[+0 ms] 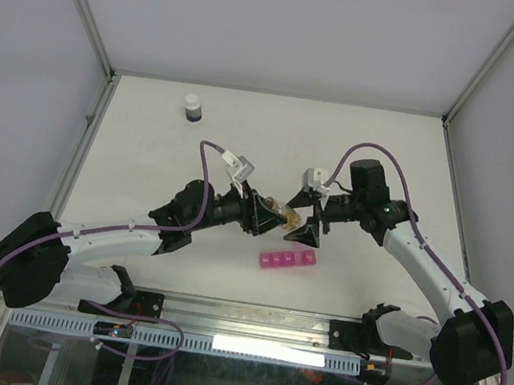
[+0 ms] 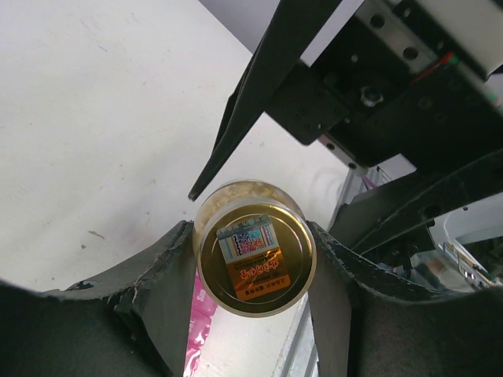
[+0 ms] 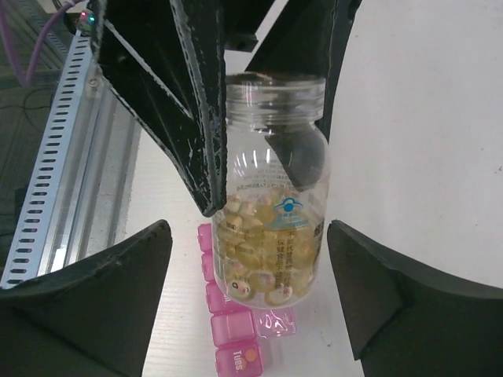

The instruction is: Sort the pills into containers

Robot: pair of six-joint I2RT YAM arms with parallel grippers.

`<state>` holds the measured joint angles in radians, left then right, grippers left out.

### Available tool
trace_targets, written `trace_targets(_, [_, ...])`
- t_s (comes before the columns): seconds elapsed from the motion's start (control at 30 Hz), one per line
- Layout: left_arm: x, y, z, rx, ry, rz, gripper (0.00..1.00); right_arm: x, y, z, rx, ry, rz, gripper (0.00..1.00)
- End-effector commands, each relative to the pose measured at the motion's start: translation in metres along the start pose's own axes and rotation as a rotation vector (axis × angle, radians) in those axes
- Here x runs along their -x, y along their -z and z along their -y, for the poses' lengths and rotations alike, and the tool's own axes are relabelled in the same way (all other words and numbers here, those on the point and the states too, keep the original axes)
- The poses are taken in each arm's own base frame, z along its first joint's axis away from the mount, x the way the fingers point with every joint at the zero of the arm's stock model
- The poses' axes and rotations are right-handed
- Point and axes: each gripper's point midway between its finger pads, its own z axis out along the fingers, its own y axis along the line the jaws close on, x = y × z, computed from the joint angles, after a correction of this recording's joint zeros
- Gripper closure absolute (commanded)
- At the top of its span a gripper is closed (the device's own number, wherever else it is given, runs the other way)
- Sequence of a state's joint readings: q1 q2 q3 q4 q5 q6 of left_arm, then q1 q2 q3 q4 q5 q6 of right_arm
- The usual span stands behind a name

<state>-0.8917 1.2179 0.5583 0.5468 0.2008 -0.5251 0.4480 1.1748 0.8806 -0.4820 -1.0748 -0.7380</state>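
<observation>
On the white counter the bright-pink plastic pill-box strip is laid below both arms; "TUES" is read on one lid. A clear pill-filled bottle is gripped by the left gripper. The right gripper is spread wide, untouching.

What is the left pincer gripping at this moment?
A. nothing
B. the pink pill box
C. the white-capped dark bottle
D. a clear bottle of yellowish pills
D: the left pincer clamps the clear bottle; the pink pill box lies free below.
</observation>
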Motion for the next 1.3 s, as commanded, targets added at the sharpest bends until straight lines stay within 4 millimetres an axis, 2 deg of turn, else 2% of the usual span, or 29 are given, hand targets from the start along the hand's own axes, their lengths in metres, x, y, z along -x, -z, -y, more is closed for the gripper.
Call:
trace_targets(0.0, [0.041,-0.01,0.019,-0.029,0.024,0.126,0.96,0.01,-0.006,0.023,-0.116,0.032,0.031,0.19])
trace_targets(0.33, [0.042,-0.013,0.026,-0.057,0.052,0.124,0.94,0.017,-0.016,0.017,-0.089,0.05,0.05,0.39])
trace_targets(0.43, [0.044,-0.012,0.028,-0.061,0.053,0.129,0.92,0.018,-0.015,0.015,-0.079,0.056,0.047,0.55])
trace_targets(0.53, [0.047,-0.009,0.032,-0.073,0.052,0.137,0.78,0.02,-0.014,0.014,-0.071,0.058,0.043,0.76])
trace_targets(0.7, [0.054,0.001,0.041,-0.107,0.039,0.158,0.39,0.027,-0.011,0.007,-0.023,0.033,0.066,1.0])
trace_targets(0.8, [0.055,0.01,0.043,-0.112,0.002,0.171,0.17,0.03,-0.006,0.002,0.014,0.024,0.084,1.0])
trace_targets(0.9, [0.057,0.022,0.04,-0.092,-0.054,0.19,0.02,0.03,-0.001,-0.001,0.03,0.027,0.089,1.0])
trace_targets(1.1, [0.061,0.043,0.034,-0.045,-0.17,0.219,0.01,0.028,0.001,-0.008,0.068,0.05,0.095,1.0])
trace_targets(1.27, [0.059,0.039,0.041,-0.073,-0.171,0.181,0.02,0.027,0.001,-0.011,0.082,0.056,0.096,1.0])
